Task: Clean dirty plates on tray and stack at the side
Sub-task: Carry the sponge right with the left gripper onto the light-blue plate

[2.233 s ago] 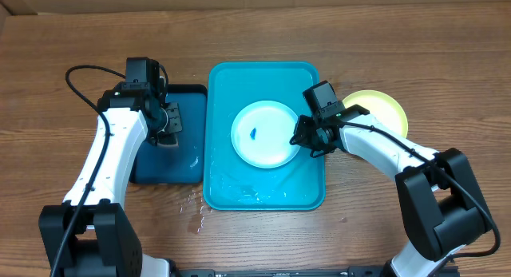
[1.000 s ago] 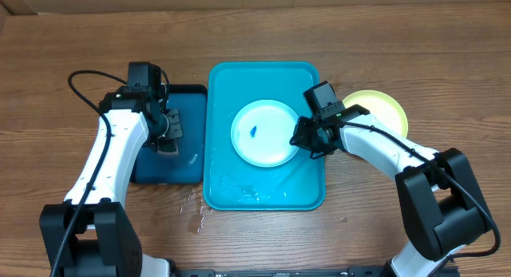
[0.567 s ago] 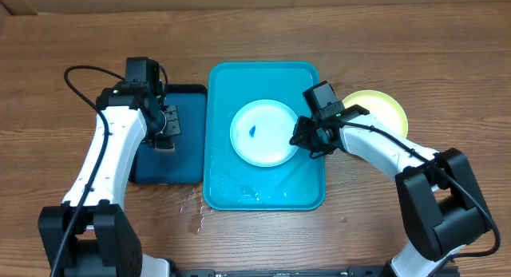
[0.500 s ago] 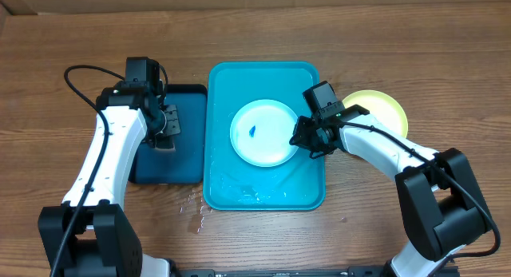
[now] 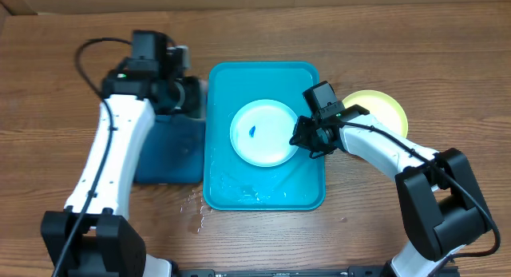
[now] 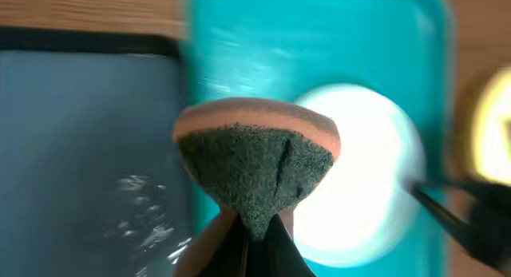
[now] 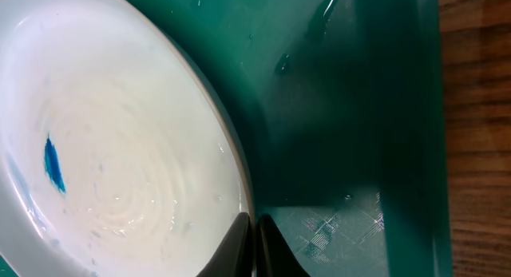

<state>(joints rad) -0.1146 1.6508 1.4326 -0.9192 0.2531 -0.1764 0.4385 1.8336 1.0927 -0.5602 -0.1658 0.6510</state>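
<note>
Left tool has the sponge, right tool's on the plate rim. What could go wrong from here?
1. The right tool pinches only the thin rim of the white plate; scrubbing pressure may pop it loose or tip it.
2. The tray floor looks wet, so the plate could slide.
3. The left tool grips the sponge by a narrow pinch; it may fold and miss the blue smear.

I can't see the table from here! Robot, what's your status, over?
Left gripper shut on sponge, by the tray's left edge. Right gripper pinching white plate by its rim. One blue smear not yet wiped. Nothing in the way.
</note>
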